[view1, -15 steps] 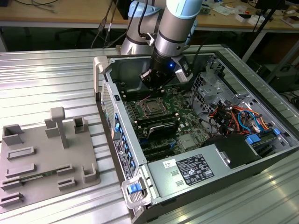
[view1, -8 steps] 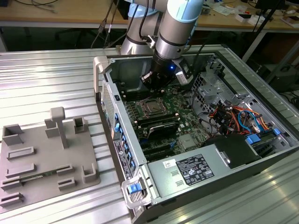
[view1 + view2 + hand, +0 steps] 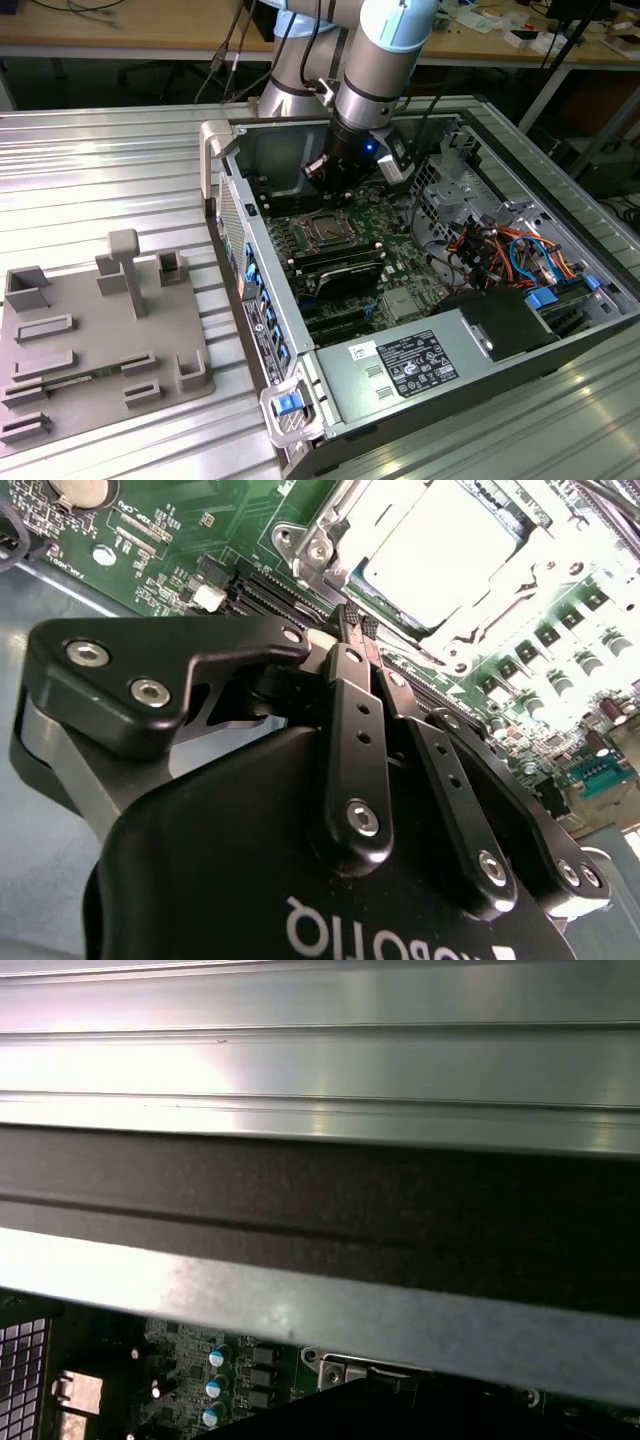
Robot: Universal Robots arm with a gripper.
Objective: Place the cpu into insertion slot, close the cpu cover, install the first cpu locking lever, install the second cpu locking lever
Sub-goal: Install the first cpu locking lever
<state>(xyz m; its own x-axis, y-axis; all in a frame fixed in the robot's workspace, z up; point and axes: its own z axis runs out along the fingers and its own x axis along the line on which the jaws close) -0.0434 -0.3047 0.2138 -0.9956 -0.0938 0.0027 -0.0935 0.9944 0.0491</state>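
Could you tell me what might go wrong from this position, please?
1. The gripper, fingertips together, hangs right beside the insertion slot; a small drift could scrape motherboard parts nearby.
2. Glare whitens the cpu, so whether it sits flat is hard to check.
3. The arm works close to the case wall.

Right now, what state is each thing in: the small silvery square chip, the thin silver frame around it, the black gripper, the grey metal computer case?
Small silvery square cpu: seated in the silver-rimmed insertion slot.
Thin silver-framed cpu cover: down, flat around the cpu.
Black gripper: shut, holding nothing.
Grey metal computer case: open, lying on its side.
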